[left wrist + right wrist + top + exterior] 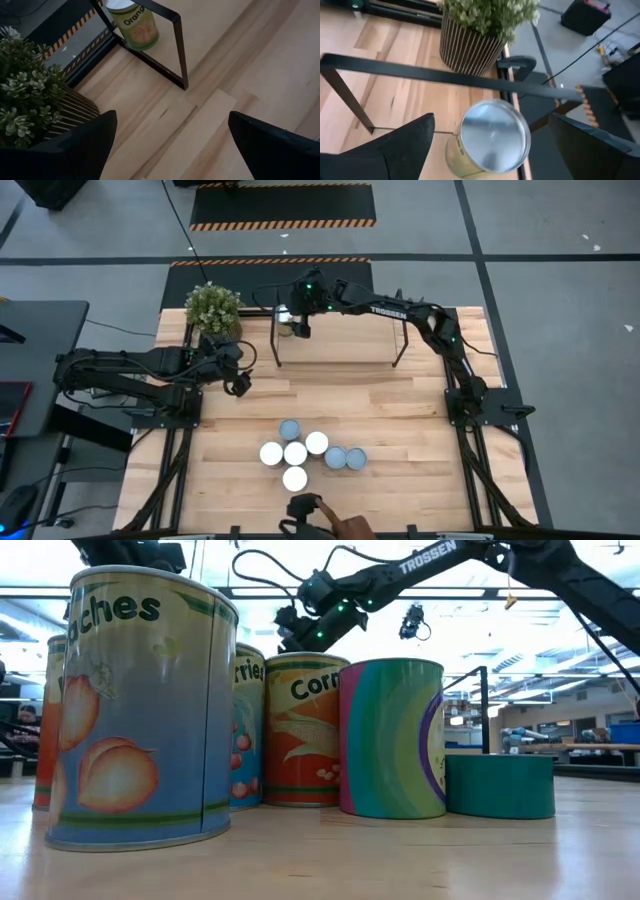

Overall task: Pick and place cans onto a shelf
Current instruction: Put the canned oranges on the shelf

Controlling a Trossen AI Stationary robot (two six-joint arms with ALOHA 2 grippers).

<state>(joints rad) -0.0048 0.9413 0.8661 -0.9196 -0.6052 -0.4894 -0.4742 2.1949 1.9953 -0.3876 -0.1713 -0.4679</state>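
Several cans (305, 453) with white or blue-grey tops stand clustered on the table near its front edge; the low view shows them close up (140, 710). The shelf (340, 338) stands at the table's far side. A yellow-green can with a silvery top (492, 132) stands upright just inside the shelf's left end frame (177, 50); it also shows in the left wrist view (134, 22). My right gripper (492, 120) is open above this can, one finger on either side, apart from it. My left gripper (238, 383) is open and empty over bare table beside the plant.
A potted plant (212, 310) in a ribbed pot stands at the far left corner, close to the shelf's left end and to my left gripper. A dark object (320, 515) sits at the near edge. Bare tabletop lies between the shelf and the can cluster.
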